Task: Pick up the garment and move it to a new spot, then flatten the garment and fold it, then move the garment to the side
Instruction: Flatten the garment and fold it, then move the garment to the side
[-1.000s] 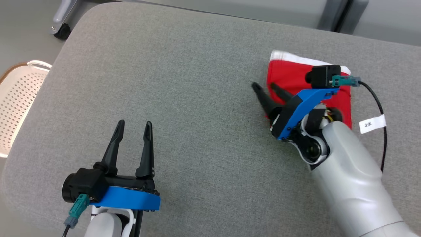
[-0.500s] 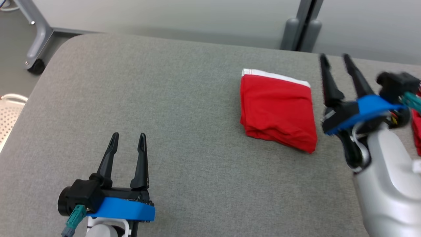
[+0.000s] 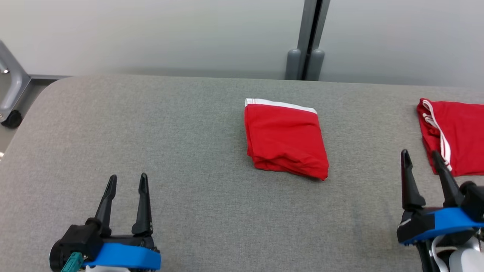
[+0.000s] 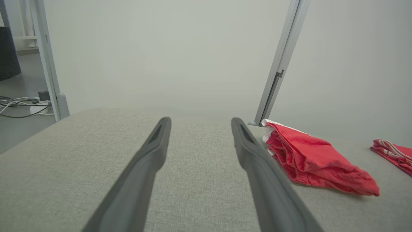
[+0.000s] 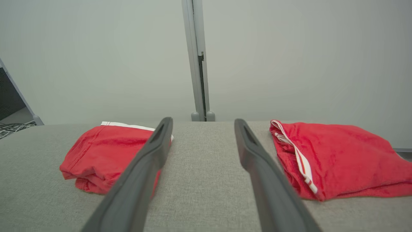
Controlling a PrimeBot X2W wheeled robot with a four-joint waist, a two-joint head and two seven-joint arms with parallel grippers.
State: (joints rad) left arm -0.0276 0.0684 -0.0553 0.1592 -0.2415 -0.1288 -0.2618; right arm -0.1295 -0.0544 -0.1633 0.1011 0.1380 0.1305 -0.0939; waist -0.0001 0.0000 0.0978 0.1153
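The garment point(image 3: 285, 138) is red with a white waistband and lies folded in a compact rectangle on the grey padded table point(image 3: 189, 124), right of centre. Nothing touches it. My left gripper point(image 3: 127, 176) hovers open and empty at the lower left, well away from the garment. My right gripper point(image 3: 419, 152) is open and empty at the lower right, about a hand's width right of it. The left wrist view has the garment point(image 4: 315, 164) right of the open left gripper point(image 4: 200, 120). In the right wrist view the garment point(image 5: 103, 154) lies left of the open right gripper point(image 5: 203, 120).
A second red garment with white stripes point(image 3: 453, 136) lies at the table's right edge, just beyond my right gripper, also red garment point(image 5: 334, 158). A grey partition post point(image 3: 308, 41) stands behind the table. A metal frame leg with a caster point(image 3: 11, 94) is at the far left.
My right gripper has come off the folded garment and drawn back to the lower right, jaws wide. The head camera has tilted up, shifting the whole picture. The left gripper kept its pose.
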